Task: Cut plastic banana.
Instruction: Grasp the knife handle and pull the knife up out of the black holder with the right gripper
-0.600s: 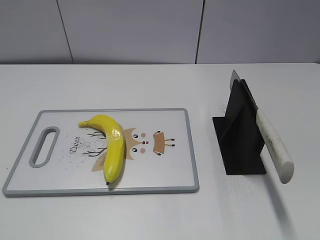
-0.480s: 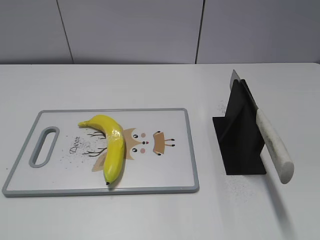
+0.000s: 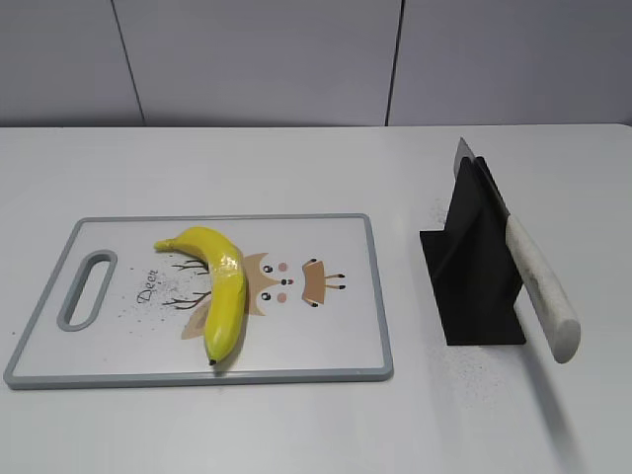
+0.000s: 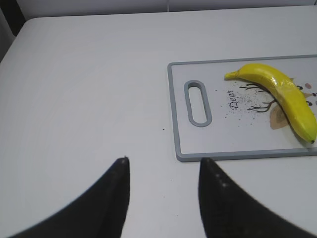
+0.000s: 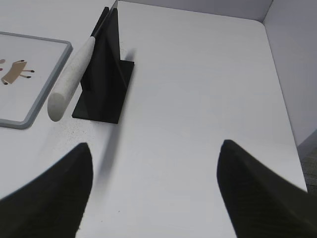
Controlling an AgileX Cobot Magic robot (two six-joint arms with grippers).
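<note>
The plastic banana (image 3: 219, 286) is glossy yellow with a shiny band and lies on the grey-rimmed cutting board (image 3: 336, 365); it also shows in the left wrist view (image 4: 282, 94). A knife with a white handle (image 3: 541, 286) rests in a black stand (image 3: 472, 267), also in the right wrist view (image 5: 69, 79). My left gripper (image 4: 163, 161) is open and empty over bare table, left of and below the board's corner (image 4: 181, 154). My right gripper (image 5: 154, 146) is open wide and empty, near the front right of the stand (image 5: 106, 74). Neither gripper shows in the exterior view.
The white table (image 3: 296, 168) ends at a grey wall at the back. In the right wrist view the table's right edge (image 5: 277, 74) lies close. Dark specks lie on the board and round the stand.
</note>
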